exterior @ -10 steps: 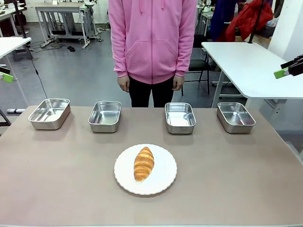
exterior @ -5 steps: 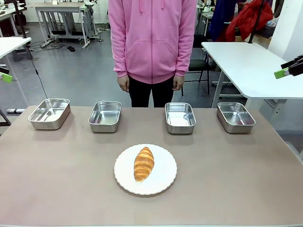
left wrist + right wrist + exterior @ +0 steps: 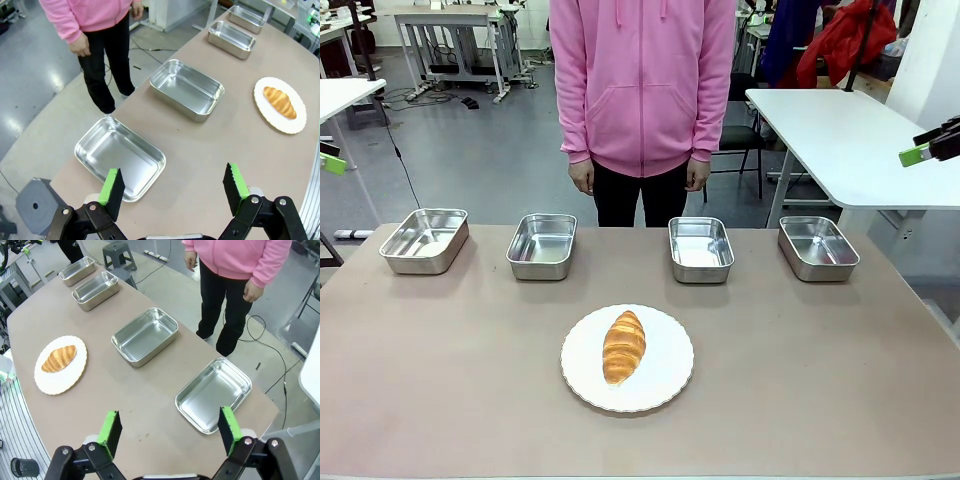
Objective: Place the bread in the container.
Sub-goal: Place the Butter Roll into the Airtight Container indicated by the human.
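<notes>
Bread [image 3: 624,346] sits mid white plate [image 3: 665,385], centre of table [image 3: 820,400], near robot side. Long axis runs roughly toward the person [image 3: 642,90], top end tipped slightly right. Nothing touching it.

L gripper [image 3: 173,189]: released, jaws wide, nothing btwn the green pads [image 3: 112,186], hanging above the table's left end over the outermost pan. R gripper [image 3: 168,430]: same, released and empty, above the right end. Both well apart from the bread.

Container = one of 4 steel pans in a row at the far edge [image 3: 420,262] [image 3: 540,270] [image 3: 700,273] [image 3: 817,272]. All look empty. Can't tell which is the target; the 2 middle ones are nearest the plate.

Handling, my read:
- croissant-type roll, so prob v. light, soft inside, flaky crust. Crushes easily, needs low grip force.
- ridged surface, not slippery; pads should bite fine.
- tapered ends are thin and likely to snap or pivot, so avoid them.
- best hold: top-down at the thick middle, jaws across the short axis, i.e. closing left-right in front view.
- plate looks smooth w/ a scalloped rim and may slide if a finger nudges it. Keep tips off the plate surface.
- pan opening is wider than the roll, so a drop from low height should be ok; align long axis w/ the pan's long side.
</notes>
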{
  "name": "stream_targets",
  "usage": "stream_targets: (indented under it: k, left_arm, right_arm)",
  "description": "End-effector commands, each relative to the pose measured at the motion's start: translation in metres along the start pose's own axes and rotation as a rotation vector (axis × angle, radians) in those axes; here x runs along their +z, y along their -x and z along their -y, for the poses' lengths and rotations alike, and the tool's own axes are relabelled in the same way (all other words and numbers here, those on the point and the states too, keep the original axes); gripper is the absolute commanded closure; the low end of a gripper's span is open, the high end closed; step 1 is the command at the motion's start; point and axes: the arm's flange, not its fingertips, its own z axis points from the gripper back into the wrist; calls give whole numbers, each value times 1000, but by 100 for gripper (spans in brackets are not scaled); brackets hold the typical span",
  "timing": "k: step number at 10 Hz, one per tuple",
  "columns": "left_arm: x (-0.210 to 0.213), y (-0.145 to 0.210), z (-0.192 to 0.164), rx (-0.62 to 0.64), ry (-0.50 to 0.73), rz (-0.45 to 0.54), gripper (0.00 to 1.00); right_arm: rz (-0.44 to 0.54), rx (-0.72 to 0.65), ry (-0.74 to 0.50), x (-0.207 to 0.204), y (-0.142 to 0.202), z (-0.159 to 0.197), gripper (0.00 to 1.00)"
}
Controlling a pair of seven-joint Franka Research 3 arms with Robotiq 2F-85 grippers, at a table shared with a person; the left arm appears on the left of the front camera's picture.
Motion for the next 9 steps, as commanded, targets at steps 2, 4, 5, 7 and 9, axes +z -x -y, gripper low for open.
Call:
stream_targets:
  k: [2, 4, 5, 7, 9]
  left_arm:
    - [0, -1, 0, -4, -1, -2, 0]
    - [0, -1, 0, -4, -1, -2, 0]
    - [0, -1, 0, -4, -1, -2, 0]
    - [0, -1, 0, -4, -1, -2, 0]
    - [0, -1, 0, -4, -1, -2, 0]
  right_arm:
    - [11, 1, -6, -1, 0, 1, 0]
    - [11, 1, -6, -1, 0, 1, 0]
    - [11, 1, -6, -1, 0, 1, 0]
    - [11, 1, -6, -1, 0, 1, 0]
    - [11, 1, -6, -1, 0, 1, 0]
